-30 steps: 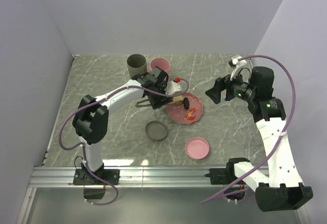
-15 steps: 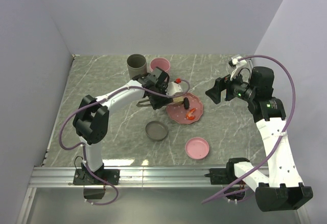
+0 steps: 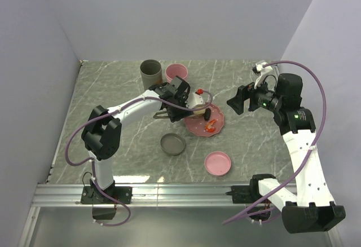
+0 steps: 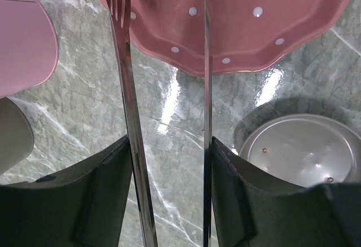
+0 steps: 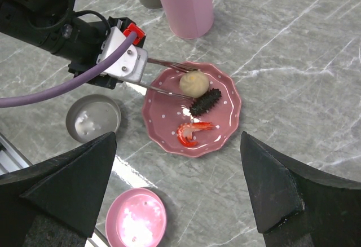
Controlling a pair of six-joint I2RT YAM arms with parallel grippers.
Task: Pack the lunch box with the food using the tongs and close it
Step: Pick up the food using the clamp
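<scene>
- The left gripper [image 4: 168, 168] is clamping the tongs [image 4: 127, 89]. Its fingers [image 4: 84, 202] are pressing on the outer sides of the two thin arms, which are standing a little apart.
- The tongs are reaching over the rim of the pink scalloped plate [image 5: 223, 137], with their tips flanking the beige ball [image 5: 194, 82]. Whether they are touching it cannot be told.
- The dark brown piece [image 5: 206, 101] is lying on the plate right against the ball. The red-orange shrimp [image 5: 189, 131] is lying on the plate's other half, apart from both.
- The right gripper [image 3: 236, 101] is hovering to the right of the plate, jaws spread wide and gripping nothing.
- The grey cup [image 3: 151, 72] and the pink cup [image 3: 176, 71] are standing upright side by side beyond the plate's far-left side.
- The grey lid [image 3: 172, 144] is lying near the plate's near-left side, and the pink lid [image 3: 217, 163] is lying farther off on its near side.
</scene>
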